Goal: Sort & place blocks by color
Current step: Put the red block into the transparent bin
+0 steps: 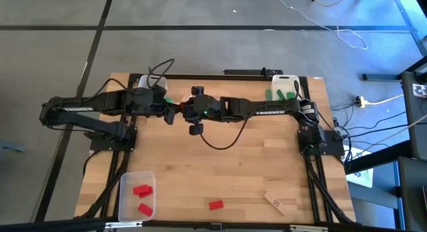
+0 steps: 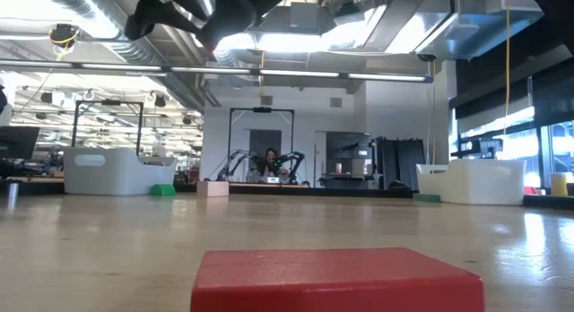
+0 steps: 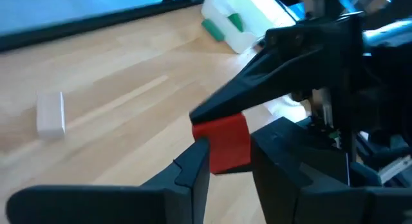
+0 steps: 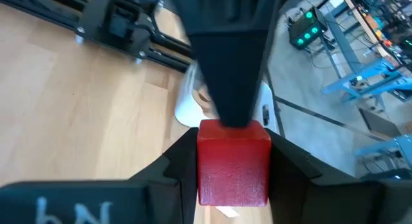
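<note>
The two claws met in the air above the far middle of the table (image 1: 220,172). The right claw (image 4: 233,161) was clamped on a red block (image 4: 233,163), which sat between its two fingers with each side touching one finger. The left claw (image 3: 228,153) was at the same red block (image 3: 222,142) from the opposite side. Its fingers stood on both sides of the block and one finger (image 4: 228,63) touched the block's end, but I could not tell if they pressed it.

Well apart from both claws, near the front edge, a second red block (image 1: 215,205) and a pale wooden block (image 1: 275,203) lay on the table. Three more red blocks (image 1: 141,190) lay inside a clear bin (image 1: 124,204) at the front left corner. Behind the right claw, green blocks (image 1: 280,94) lay in a white bin (image 1: 284,79) at the far edge.
</note>
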Controlling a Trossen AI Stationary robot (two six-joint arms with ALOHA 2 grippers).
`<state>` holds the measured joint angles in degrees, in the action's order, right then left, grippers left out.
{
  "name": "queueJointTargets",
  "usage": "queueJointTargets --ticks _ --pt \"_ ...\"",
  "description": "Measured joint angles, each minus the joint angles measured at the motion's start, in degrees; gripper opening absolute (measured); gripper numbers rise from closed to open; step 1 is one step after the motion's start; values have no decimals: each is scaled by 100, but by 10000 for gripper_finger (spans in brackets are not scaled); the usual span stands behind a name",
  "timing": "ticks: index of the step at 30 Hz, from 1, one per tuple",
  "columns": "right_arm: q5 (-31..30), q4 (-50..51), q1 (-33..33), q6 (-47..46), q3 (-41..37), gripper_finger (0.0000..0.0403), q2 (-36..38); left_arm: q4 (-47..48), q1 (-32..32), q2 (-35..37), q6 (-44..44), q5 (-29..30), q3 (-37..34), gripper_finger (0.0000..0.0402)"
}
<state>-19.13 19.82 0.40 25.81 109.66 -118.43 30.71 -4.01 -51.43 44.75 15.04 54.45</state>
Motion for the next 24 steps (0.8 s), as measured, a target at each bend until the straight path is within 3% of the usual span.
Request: queueJointTargets --ticks 4,10,24 --pt "34 19 7 0 1 129 2 56 0 248 -756 -323 -1 90" --pt "-2 30 3 5 1 129 2 254 0 258 -927 -428 -1 102" --pt "-25 54 -1 15 -8 129 2 445 -431 -5 -470 -768 -1 149"
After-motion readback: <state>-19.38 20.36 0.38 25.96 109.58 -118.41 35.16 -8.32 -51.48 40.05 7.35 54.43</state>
